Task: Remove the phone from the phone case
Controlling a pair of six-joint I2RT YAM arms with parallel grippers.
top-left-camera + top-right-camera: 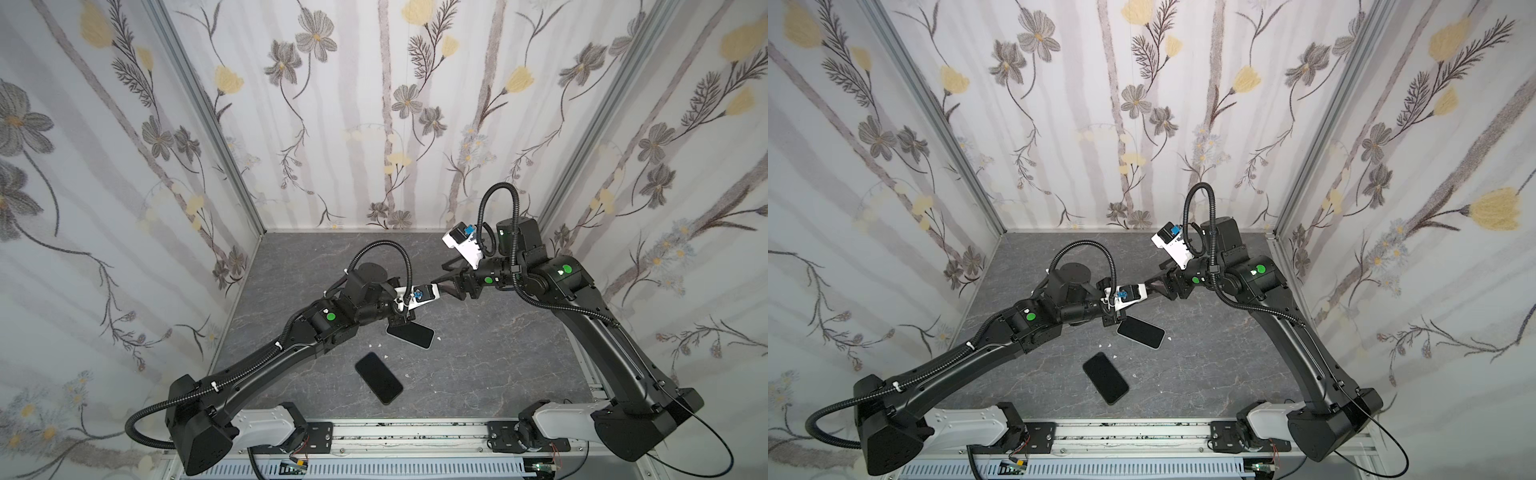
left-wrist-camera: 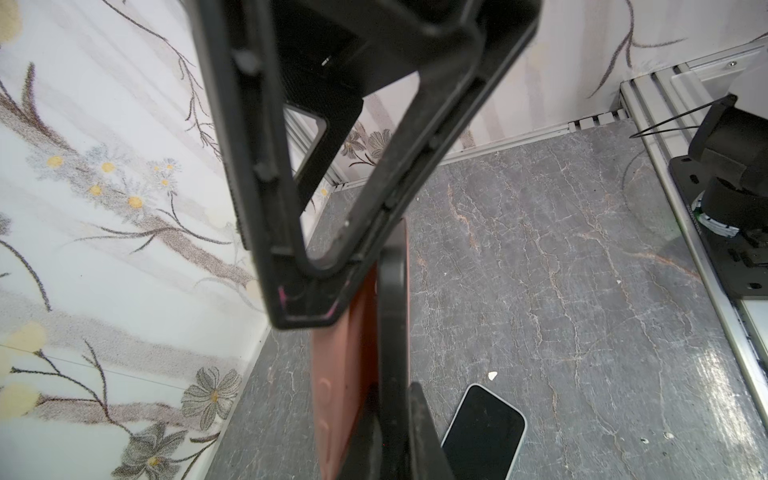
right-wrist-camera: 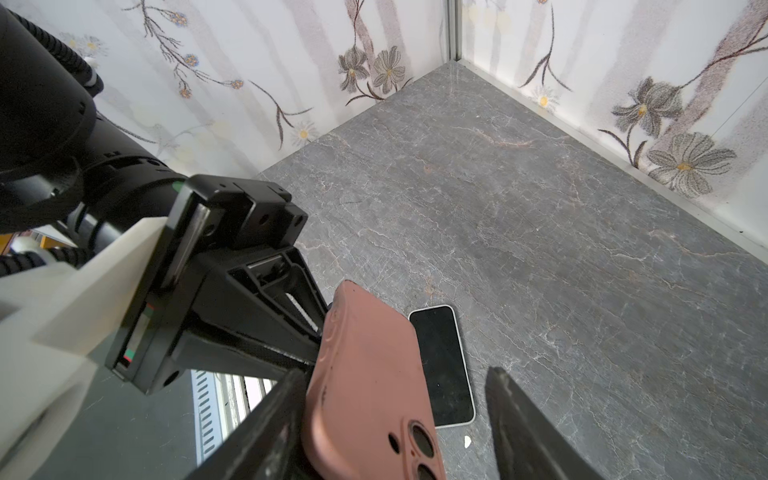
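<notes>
Our left pincer (image 3: 322, 332) clamps the pink case (image 3: 370, 374) in the air; our right pincer (image 3: 397, 372) stands open around its other end; a phone (image 3: 444, 365) lies on the surface (image 3: 540, 208) below; a lopsided squeeze might twist the case loose.

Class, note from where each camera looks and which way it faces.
Both top views: high behind the bases, facing down at the table; left arm and right arm show whole.
Left wrist: on the left arm, looking along the left gripper, shut on the pink case.
Right wrist: on the right arm, looking past the open right gripper at the pink case.
Shared: both wrist views show the pink case and the phone on the table.
</notes>
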